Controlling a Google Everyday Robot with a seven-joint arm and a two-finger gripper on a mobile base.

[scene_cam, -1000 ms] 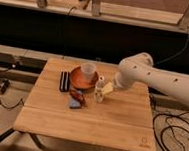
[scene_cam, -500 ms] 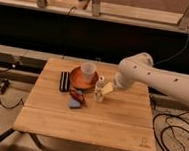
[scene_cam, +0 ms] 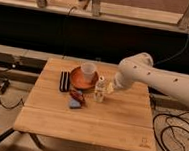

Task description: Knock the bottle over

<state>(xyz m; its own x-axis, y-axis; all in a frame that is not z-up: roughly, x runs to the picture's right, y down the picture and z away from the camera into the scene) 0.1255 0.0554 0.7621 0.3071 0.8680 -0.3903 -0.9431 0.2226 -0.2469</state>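
The small clear bottle (scene_cam: 100,89) with a white cap stands upright near the middle of the wooden table (scene_cam: 108,121). My gripper (scene_cam: 110,88) is at the end of the white arm, beside the bottle on its right, high over the table and with a clear gap between them. A pale translucent cup (scene_cam: 89,72) stands on an orange-brown plate (scene_cam: 77,79) just left of the bottle.
A dark flat object (scene_cam: 64,80) lies left of the plate. A blue item with a reddish thing on it (scene_cam: 76,100) lies in front of the plate. Cables run on the floor to the right (scene_cam: 173,133) and left. A dark shelf runs behind the table.
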